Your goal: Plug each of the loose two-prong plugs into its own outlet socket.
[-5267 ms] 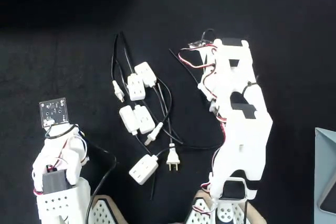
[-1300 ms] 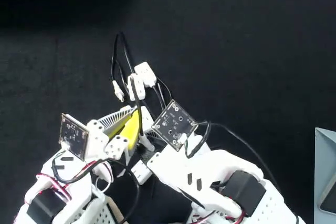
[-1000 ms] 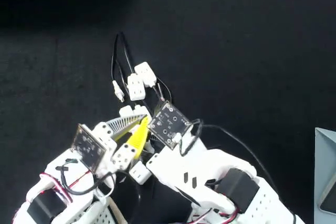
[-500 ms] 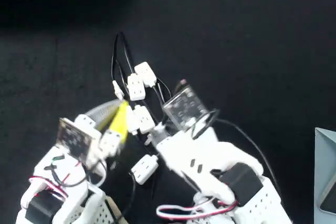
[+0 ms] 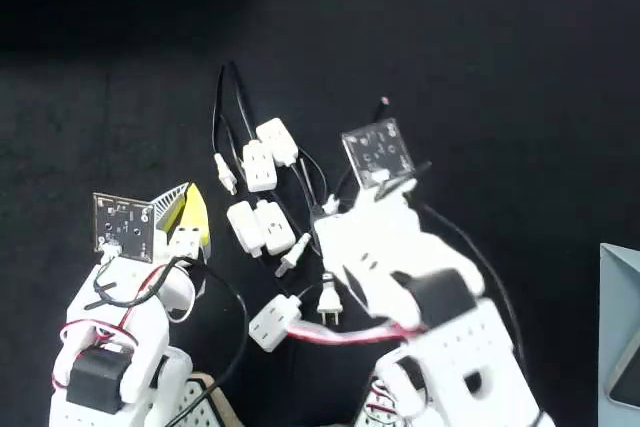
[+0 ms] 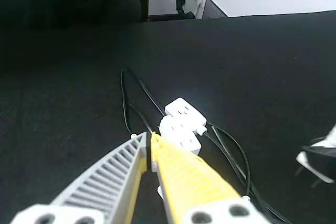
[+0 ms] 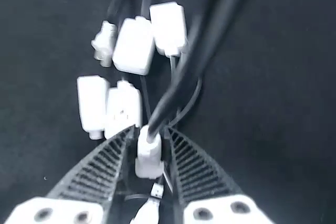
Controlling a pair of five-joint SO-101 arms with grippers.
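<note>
High view: 0 of 4 loose plugs (image 5: 226, 173) seated, 5 outlet sockets (image 5: 273, 322) vacant; all 4 insertions are left to do. Left wrist view: left gripper (image 6: 147, 137) clenched on nothing, 2 sockets just beyond its fingertips. Right wrist view: right gripper (image 7: 149, 129) shut, fingers (image 7: 105, 165) clamping 1 plug (image 7: 148, 156) between them, 4 sockets beyond.

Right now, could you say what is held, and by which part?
A white plug, apparently: left gripper shut empty; right gripper shut around the plug, clamping it.
</note>
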